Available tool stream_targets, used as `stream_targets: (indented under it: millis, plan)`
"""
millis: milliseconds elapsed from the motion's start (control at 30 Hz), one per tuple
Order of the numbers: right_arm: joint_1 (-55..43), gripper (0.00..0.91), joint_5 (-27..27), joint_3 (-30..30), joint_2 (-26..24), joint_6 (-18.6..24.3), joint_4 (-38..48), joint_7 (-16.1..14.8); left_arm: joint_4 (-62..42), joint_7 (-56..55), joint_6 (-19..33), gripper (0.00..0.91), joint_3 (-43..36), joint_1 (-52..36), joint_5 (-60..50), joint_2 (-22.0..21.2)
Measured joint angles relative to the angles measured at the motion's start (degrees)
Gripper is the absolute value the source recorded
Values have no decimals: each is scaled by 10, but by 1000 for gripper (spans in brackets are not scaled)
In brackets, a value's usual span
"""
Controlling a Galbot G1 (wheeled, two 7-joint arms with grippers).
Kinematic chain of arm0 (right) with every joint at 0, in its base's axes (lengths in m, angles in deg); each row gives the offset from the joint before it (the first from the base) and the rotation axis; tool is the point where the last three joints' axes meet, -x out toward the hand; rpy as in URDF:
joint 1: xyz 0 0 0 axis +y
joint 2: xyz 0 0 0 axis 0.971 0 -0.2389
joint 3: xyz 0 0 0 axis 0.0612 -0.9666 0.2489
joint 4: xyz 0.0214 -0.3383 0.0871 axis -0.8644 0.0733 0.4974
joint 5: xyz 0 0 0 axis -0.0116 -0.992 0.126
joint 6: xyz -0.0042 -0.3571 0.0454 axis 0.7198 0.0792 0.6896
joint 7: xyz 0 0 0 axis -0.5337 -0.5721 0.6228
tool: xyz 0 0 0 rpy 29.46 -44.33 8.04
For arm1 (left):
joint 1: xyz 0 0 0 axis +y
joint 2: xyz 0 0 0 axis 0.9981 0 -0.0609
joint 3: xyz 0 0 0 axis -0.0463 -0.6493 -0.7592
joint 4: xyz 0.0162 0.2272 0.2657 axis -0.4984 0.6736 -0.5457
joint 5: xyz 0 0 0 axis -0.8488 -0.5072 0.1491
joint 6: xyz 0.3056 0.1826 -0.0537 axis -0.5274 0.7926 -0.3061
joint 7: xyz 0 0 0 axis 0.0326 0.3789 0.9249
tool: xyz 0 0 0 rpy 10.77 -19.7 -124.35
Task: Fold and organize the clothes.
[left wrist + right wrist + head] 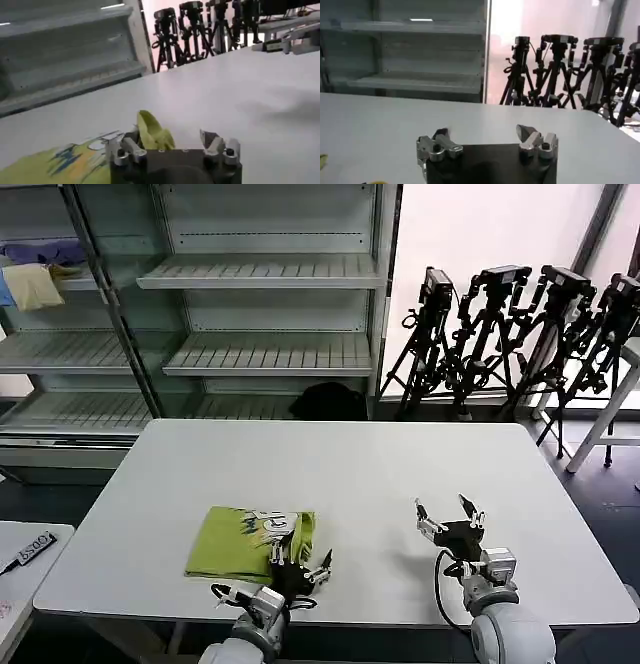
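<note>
The clothes are one lime yellow-green T-shirt [235, 539], lying folded in a rough rectangle at the front left of the white table [350, 464], white print facing up. My left gripper [298, 559] is at the shirt's near right corner, open. In the left wrist view a raised fold of the shirt [152, 131] stands between the spread fingers of the left gripper [170, 142], close to one finger, with nothing pinching it. My right gripper [445, 514] hovers open over bare table at the front right, away from the shirt. In its own wrist view the right gripper [482, 135] holds nothing.
Open shelving [270, 274] stands behind the table, with a pale yellow cloth [30, 284] and a blue cloth [45, 252] on its upper left shelf. Several camera tripods [520, 334] stand at the back right. A low side table [20, 549] sits at the left.
</note>
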Motion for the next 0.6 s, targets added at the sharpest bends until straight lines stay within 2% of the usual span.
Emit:
stream_targets:
  millis: [600]
  plan:
    - [-2,907,-16,-7,5,3,5,1,-1,-7,-37,907,-12,-4,69,12]
